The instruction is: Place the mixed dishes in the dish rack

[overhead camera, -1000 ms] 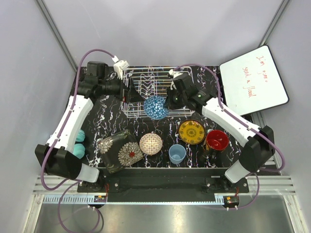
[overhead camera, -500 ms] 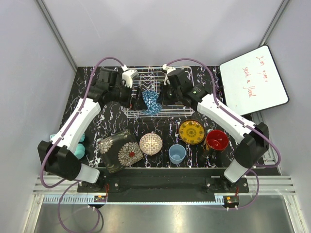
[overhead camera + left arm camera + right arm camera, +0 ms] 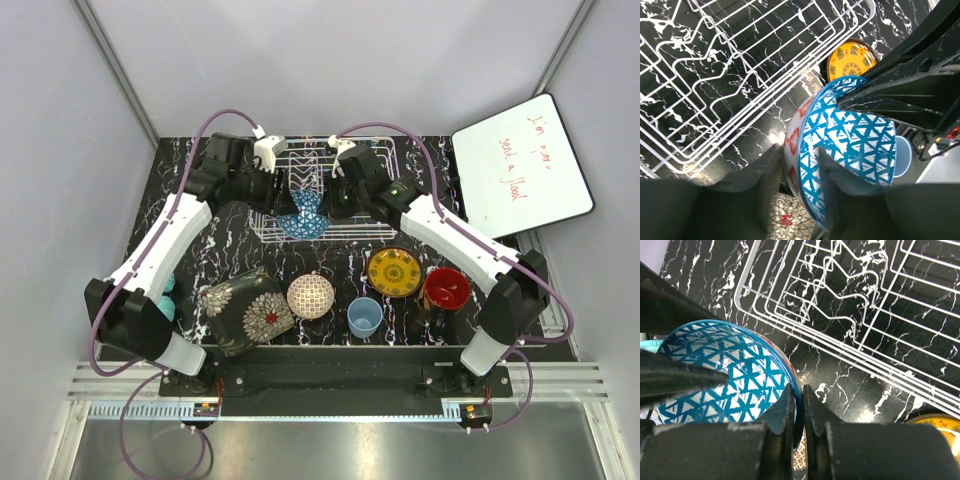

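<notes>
Near of the dish rack, on the tabletop: floral plate, beige bowl, cup, yellow plate, mug, closely set, with little room between. At the rack's near rail: blue patterned bowl, tipped on edge. Judged stiff, glazed-slick, chippable; best held by the rim. Right hand clenched on that rim. Left hand straddled the rim; grip uncertain. Beyond: the rack's tines, no dish seen among them, open for lowering.
</notes>
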Controlling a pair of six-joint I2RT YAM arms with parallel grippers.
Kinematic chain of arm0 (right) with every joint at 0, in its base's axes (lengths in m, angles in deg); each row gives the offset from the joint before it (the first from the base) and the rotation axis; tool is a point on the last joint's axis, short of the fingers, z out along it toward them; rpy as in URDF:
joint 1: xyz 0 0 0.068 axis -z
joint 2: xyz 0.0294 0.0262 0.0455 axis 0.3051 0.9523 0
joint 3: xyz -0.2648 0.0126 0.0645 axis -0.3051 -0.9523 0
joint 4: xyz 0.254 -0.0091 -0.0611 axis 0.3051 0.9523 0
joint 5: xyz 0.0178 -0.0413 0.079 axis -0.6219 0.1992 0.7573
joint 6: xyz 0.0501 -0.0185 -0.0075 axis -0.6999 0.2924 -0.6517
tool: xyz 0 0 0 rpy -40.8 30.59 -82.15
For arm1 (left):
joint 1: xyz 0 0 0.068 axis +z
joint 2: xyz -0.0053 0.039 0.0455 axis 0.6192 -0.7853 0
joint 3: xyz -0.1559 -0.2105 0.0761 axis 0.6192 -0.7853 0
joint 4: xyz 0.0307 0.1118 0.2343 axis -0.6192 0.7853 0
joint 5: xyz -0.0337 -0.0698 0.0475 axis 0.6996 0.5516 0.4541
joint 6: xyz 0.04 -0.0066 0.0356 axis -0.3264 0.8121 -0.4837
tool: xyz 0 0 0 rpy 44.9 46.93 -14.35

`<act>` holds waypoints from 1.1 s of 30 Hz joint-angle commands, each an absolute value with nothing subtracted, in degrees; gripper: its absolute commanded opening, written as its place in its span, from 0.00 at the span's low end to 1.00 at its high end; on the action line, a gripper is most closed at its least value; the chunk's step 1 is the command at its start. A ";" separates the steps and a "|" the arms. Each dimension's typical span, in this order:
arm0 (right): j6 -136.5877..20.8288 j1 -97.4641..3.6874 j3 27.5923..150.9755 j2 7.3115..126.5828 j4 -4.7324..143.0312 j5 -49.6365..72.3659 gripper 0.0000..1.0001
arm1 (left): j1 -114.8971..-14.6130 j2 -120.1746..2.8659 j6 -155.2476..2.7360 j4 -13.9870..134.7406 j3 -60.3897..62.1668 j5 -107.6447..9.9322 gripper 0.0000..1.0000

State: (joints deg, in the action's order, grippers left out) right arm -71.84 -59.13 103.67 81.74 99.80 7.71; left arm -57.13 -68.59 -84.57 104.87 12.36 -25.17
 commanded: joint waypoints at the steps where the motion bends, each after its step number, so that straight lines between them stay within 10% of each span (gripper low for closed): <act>1: -71.55 -59.86 106.64 80.79 93.25 6.89 0.00 | -57.94 -67.19 -85.19 104.58 12.48 -22.93 0.54; 6: -71.02 -59.95 107.16 81.14 93.08 6.54 0.00 | -58.29 -66.22 -86.25 105.11 10.63 -23.19 0.57; 13: -70.58 -60.04 106.29 80.35 93.08 5.39 0.00 | -59.35 -66.30 -88.70 106.60 11.69 -29.15 0.00; 19: -70.49 -59.95 105.76 80.96 93.08 4.43 0.02 | -60.05 -66.57 -90.29 108.01 13.27 -34.77 0.00; 24: -70.49 -60.04 103.84 80.27 93.16 -0.22 0.83 | -60.32 -69.99 -93.19 111.51 22.65 -43.39 0.00; 27: -69.44 -60.04 101.03 78.08 93.08 -4.61 1.00 | -60.32 -74.38 -95.03 114.16 31.27 -53.03 0.00; 33: -71.00 -59.69 94.00 71.23 92.73 -12.00 1.00 | -61.28 -83.17 -93.56 114.77 42.62 -76.57 0.00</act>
